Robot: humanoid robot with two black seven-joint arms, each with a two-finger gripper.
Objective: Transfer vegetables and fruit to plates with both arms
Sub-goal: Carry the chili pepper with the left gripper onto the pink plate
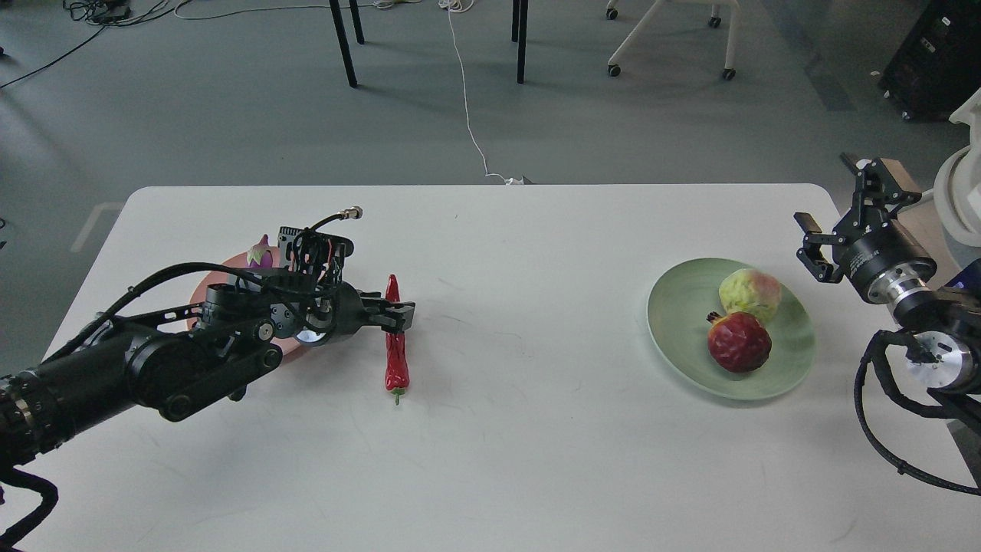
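Red chili pepper (395, 345) lay flat on the worktop (521, 429) just right of the pink plate (201, 287), with the left pincer (397, 317) closing on its upper half, so lifting likely came next; the right pincer (814, 247) hung spread and empty.

Looks like a lab or office test space. Grey floor (230, 115) strewn with loose cables (469, 115), one white lead running up to a plain white table (536, 429). Black table legs (343, 42) and a wheeled chair base (667, 38) at the back, dark equipment case (939, 57) at far right. Two cabled robot arms (138, 368) over the table.
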